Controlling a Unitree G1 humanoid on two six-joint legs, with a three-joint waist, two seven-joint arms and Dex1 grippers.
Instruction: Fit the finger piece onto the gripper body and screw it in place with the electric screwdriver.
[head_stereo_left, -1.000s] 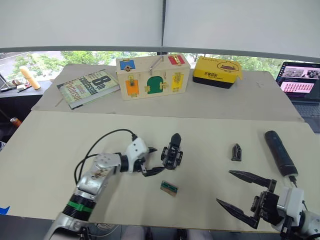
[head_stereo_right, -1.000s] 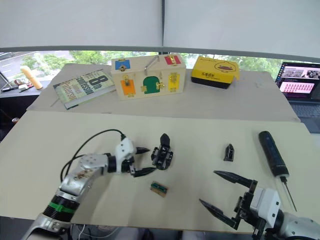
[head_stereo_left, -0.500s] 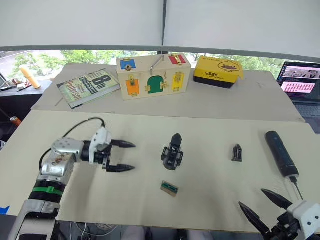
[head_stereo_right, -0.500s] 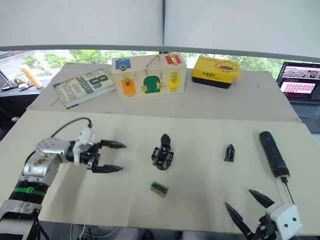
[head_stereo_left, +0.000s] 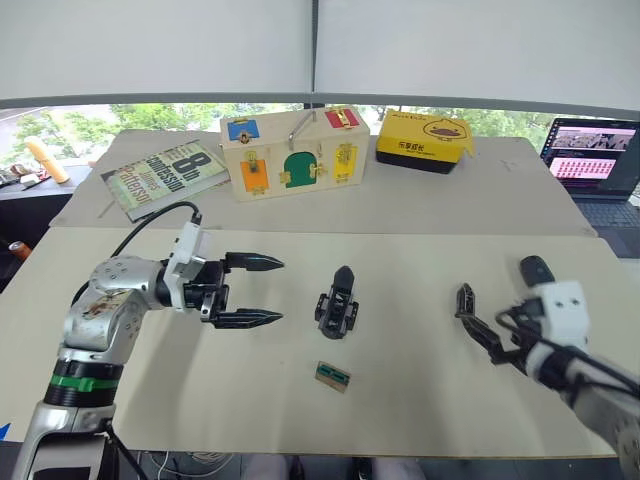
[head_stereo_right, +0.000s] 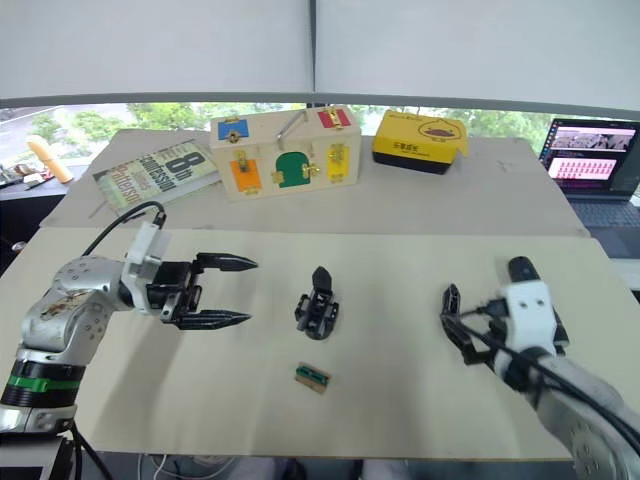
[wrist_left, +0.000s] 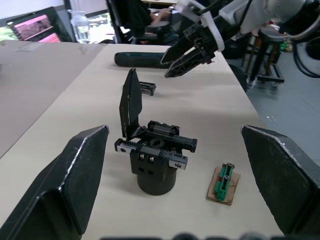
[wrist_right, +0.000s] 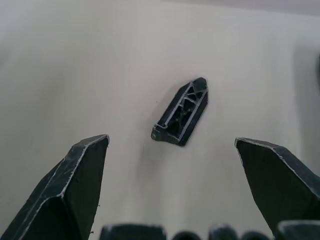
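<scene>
The gripper body (head_stereo_left: 337, 305) stands upright mid-table, one black finger pointing up. My left gripper (head_stereo_left: 262, 291) is open to its left, a short gap away, fingers aimed at it; the left wrist view frames the gripper body (wrist_left: 152, 150) between them. The finger piece (wrist_right: 181, 112) lies flat on the table further right (head_stereo_left: 464, 297). My right gripper (wrist_right: 170, 141) hovers open just above it, fingers straddling it without touching. The electric screwdriver (wrist_left: 137, 59) lies beyond the finger piece; from the head only its rounded end (head_stereo_right: 519, 268) shows behind my right wrist.
A small green-topped block (head_stereo_left: 333, 376) lies in front of the gripper body. At the back stand a book (head_stereo_left: 160, 175), a wooden latch box (head_stereo_left: 290, 153) and a yellow box (head_stereo_left: 425, 140). A laptop (head_stereo_left: 590, 165) sits at the far right.
My left gripper pulled back leftward from the gripper body and stays open. My right gripper came down from the table's near edge and moved over the finger piece.
</scene>
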